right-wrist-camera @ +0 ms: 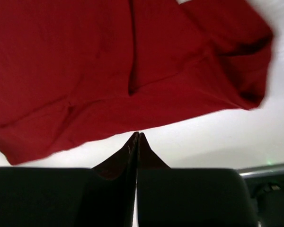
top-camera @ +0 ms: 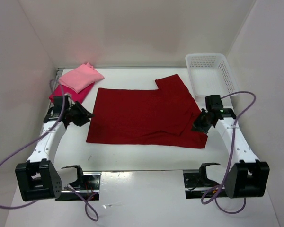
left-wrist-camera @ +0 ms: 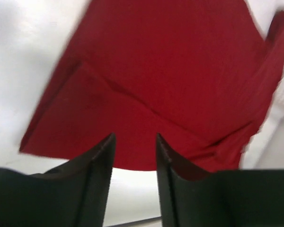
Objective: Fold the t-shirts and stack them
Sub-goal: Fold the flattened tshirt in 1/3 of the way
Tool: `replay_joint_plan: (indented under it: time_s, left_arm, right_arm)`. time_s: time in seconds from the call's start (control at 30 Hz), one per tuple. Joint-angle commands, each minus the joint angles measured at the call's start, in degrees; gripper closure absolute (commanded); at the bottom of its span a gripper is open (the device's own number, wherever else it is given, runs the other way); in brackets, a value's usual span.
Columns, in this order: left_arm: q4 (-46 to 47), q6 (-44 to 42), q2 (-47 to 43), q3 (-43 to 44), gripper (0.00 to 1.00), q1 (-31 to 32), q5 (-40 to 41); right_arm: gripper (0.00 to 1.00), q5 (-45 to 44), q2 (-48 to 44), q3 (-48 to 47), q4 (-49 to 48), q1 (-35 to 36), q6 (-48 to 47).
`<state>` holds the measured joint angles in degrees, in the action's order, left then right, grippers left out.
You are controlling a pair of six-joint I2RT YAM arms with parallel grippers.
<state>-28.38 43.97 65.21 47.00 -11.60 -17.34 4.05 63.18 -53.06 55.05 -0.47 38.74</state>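
Observation:
The dark maroon t-shirt (top-camera: 146, 116) lies spread flat in the middle of the table, one sleeve pointing toward the back right. A folded light pink t-shirt (top-camera: 80, 78) rests on the crimson-magenta t-shirt (top-camera: 68, 96) at the back left. My left gripper (top-camera: 85, 116) hovers at the maroon shirt's left edge. In the left wrist view it (left-wrist-camera: 135, 139) is open with nothing between its fingers, and the shirt (left-wrist-camera: 170, 71) lies just beyond. My right gripper (top-camera: 199, 125) is at the shirt's right front corner. It (right-wrist-camera: 138, 135) is shut, tips at the hem of the shirt (right-wrist-camera: 85, 61), with no cloth showing between them.
A white mesh basket (top-camera: 210, 73) stands at the back right, close to the right arm. White walls enclose the table on the left, back and right. Both arm bases and their purple cables sit along the near edge.

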Motion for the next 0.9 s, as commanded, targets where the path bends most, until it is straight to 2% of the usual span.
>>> replay_joint_plan:
  time_s: [0.0,0.07,0.1,0.17,0.2,0.3,0.53,0.77,0.87]
  left_arm:
    - [6.3,-1.4,1.9,2.1,0.55,8.6,5.9]
    - [7.3,-1.4,4.3,2.6,0.57,11.4,6.6]
    - [9.2,-0.7,5.0,2.7,0.57,14.4,6.6]
    - [13.1,1.6,7.2,2.1,0.57,17.4,5.7]
    - [14.0,2.3,8.2,2.1,0.57,20.3,5.7]
    - [16.3,3.6,12.5,2.1,0.57,23.8,5.7]
    - [17.7,2.1,15.3,-1.0,0.57,25.9,9.4]
    - [18.2,1.5,17.0,-3.6,0.57,20.2,8.2]
    - [19.6,2.1,18.7,-3.6,0.57,20.2,6.8]
  right_arm:
    - [1.00,7.2,3.9,4.9,-12.8,3.8,1.9]
    - [0.93,8.3,6.2,6.6,-15.4,4.9,3.4]
    - [0.78,8.3,6.9,7.3,-18.2,6.5,4.0]
    - [0.66,8.9,9.8,8.4,-20.3,8.6,5.1]
    - [0.63,9.0,10.9,8.4,-22.1,9.4,5.1]
    - [0.55,7.6,14.3,8.4,-24.4,12.4,6.8]
    - [0.53,2.8,19.8,8.4,-26.5,13.1,7.4]
    - [0.53,-2.7,14.4,9.5,-23.4,13.1,8.5]
    - [0.53,-2.7,16.4,10.1,-23.9,13.1,8.5]
